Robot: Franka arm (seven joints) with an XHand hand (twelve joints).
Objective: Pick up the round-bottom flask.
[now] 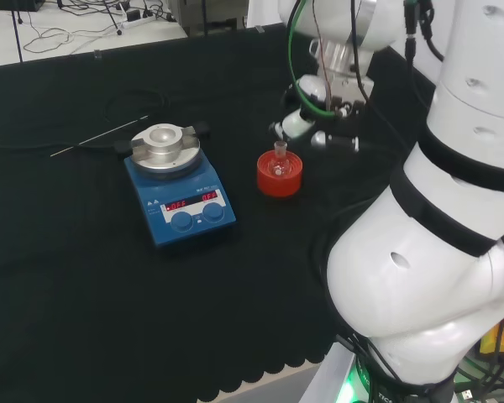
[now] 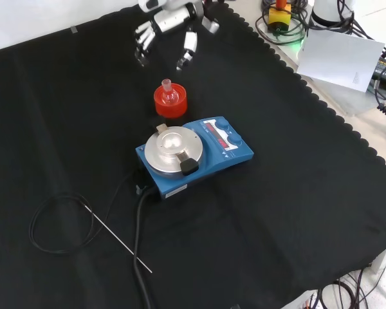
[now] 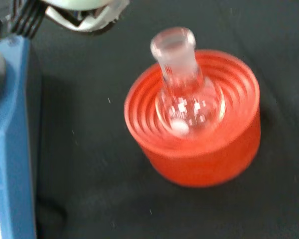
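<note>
Front view, near to far: thin metal rod (image 2: pixel 116 237) and looped black cable (image 2: pixel 58 225) lie on black-clothed counter (image 2: pixel 296 212); blue stirrer plate (image 2: pixel 194 154) with round silver top sits mid-cloth; just behind it, small clear round-bottom flask (image 2: pixel 168 94) stands upright, neck up, seated in red ribbed stand (image 2: pixel 170 103); beyond, hand (image 2: pixel 170 29) hovers above cloth, fingers spread and relaxed, holding nothing, apart from flask. Wrist view: flask bulb (image 3: pixel 189 107) nests in stand's ribbed hollow, small white object inside.
</note>
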